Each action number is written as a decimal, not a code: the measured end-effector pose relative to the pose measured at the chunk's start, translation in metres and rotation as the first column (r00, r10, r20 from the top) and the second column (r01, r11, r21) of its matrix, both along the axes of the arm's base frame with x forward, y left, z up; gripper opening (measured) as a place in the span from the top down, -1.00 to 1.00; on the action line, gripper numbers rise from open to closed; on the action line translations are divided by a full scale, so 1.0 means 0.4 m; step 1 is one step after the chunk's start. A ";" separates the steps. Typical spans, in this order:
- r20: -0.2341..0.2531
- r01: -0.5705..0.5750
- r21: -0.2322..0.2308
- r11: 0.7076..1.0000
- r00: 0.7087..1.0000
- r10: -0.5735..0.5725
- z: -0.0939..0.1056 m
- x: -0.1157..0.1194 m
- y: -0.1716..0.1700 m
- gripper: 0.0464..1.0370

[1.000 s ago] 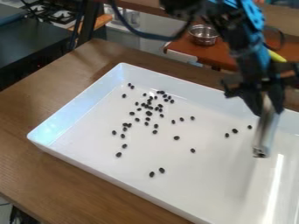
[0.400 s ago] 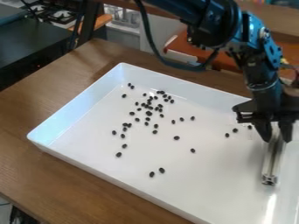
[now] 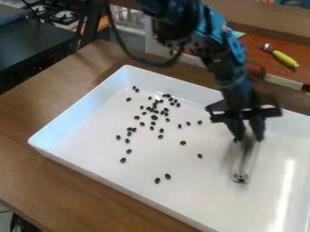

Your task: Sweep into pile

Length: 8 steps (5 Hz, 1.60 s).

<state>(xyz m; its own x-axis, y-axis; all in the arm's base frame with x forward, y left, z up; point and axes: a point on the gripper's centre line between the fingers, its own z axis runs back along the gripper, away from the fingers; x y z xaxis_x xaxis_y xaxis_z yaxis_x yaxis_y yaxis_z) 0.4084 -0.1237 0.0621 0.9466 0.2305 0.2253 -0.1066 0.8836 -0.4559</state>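
Bar shifts toward middle of tray; bulk of beans unmoved

Since the prior frame the gripper (image 3: 249, 135) and its metal bar (image 3: 244, 159) shift leftward in view, toward the middle of the white tray (image 3: 79, 111). Most black beans (image 3: 153, 117) keep their places.

Key relation: the bulk of the beans lies left of the gripper, loosely clustered toward the tray's far-left part, with strays between cluster and bar. Gripper is closed around the bar's upper end; long axis runs down toward the tray's near side, slightly tilted. Contact of lower tip with tray floor: cannot tell.

Two stray beans (image 3: 167, 176) lie nearer the tray's near rim, apart from the cluster. Bare floor lies just left of the bar's lower end. Judged next: a low leftward stroke, eased before the tray's far and left walls; likely risk is beans slipping round the narrow tip.
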 end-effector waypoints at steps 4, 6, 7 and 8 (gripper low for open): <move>0.072 -0.003 0.032 0.999 0.997 0.001 0.035 -0.031 0.230 0.40; 0.048 0.017 -0.066 0.998 0.999 -0.013 0.139 -0.049 -0.003 0.41; 0.013 0.003 -0.039 0.999 1.000 -0.003 0.088 -0.032 -0.092 0.41; 0.022 0.029 -0.007 1.000 0.999 -0.028 0.048 -0.017 -0.161 0.41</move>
